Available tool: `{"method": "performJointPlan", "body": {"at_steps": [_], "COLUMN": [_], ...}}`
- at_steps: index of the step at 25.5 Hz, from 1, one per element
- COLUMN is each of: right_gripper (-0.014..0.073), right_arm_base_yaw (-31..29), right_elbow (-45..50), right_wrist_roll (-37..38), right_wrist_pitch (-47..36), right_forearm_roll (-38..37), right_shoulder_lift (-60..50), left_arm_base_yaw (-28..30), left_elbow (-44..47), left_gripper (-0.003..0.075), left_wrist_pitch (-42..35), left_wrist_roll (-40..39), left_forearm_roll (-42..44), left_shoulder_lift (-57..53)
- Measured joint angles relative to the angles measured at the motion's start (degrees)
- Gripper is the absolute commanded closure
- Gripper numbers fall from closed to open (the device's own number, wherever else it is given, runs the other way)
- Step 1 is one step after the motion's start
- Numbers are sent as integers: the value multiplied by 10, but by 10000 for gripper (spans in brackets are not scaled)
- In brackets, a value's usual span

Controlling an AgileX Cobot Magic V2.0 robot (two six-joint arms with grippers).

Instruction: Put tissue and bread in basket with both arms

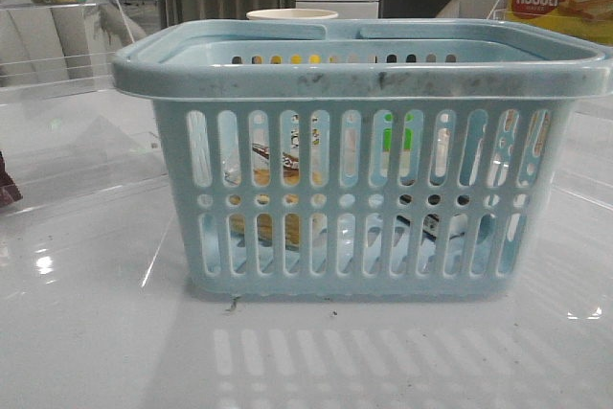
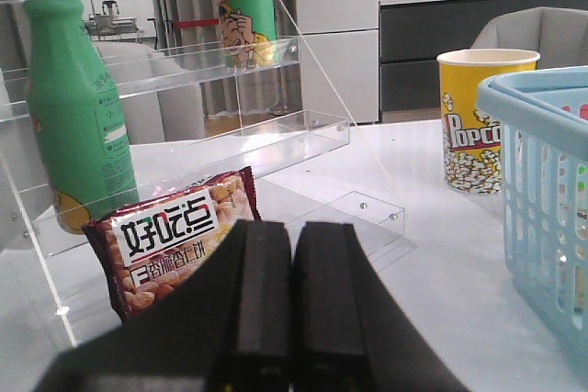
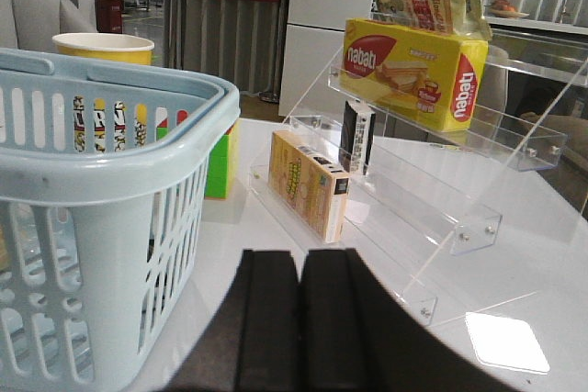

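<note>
Both grippers idle: left gripper (image 2: 292,319) fingers pressed flat together, nothing between; right gripper (image 3: 301,328) same, pads touching, empty. Basket (image 1: 364,79) mid-table, upright, handles folded down on rim. Thru front slots: golden-brown mass w/ dark-and-white strip, lower left inside, prob. the bread (image 1: 273,165); pale shape w/ dark marks lower right inside, poss. the tissue (image 1: 436,227), too broken up by slats to be sure. Green patch shows thru upper slots; can't tell if inside or behind. Judgement: both items look already in, task at or near end. Handling, if re-gripped: bread soft, crushable, packet film slick, so pinch at a crimped end, light squeeze. Tissue pack light, squashy, take across the short side. Basket itself stiff plastic, light, would slide on glossy table if nudged. Left side: acrylic shelf (image 2: 184,71) w/ green bottle (image 2: 73,117), snack packet (image 2: 175,245) at its foot, popcorn cup (image 2: 478,117) beside basket. Right side: acrylic rack (image 3: 441,199) w/ nabati box (image 3: 413,71).
</note>
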Motion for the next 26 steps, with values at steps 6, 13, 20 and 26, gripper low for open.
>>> {"method": "performJointPlan", "body": {"at_steps": [6, 13, 20, 26], "right_gripper": [566, 566, 566, 566], "right_arm_base_yaw": [0, -9, -15, -15], "right_elbow": [0, 0, 0, 0], "right_wrist_roll": [0, 0, 0, 0], "right_wrist_pitch": [0, 0, 0, 0], "right_forearm_roll": [0, 0, 0, 0], "right_shoulder_lift": [0, 0, 0, 0], "left_arm_base_yaw": [0, 0, 0, 0], "left_elbow": [0, 0, 0, 0], "left_gripper": [629, 629, 629, 629], "left_wrist_pitch": [0, 0, 0, 0], "left_wrist_roll": [0, 0, 0, 0], "left_forearm_roll": [0, 0, 0, 0], "left_shoulder_lift": [0, 0, 0, 0]}}
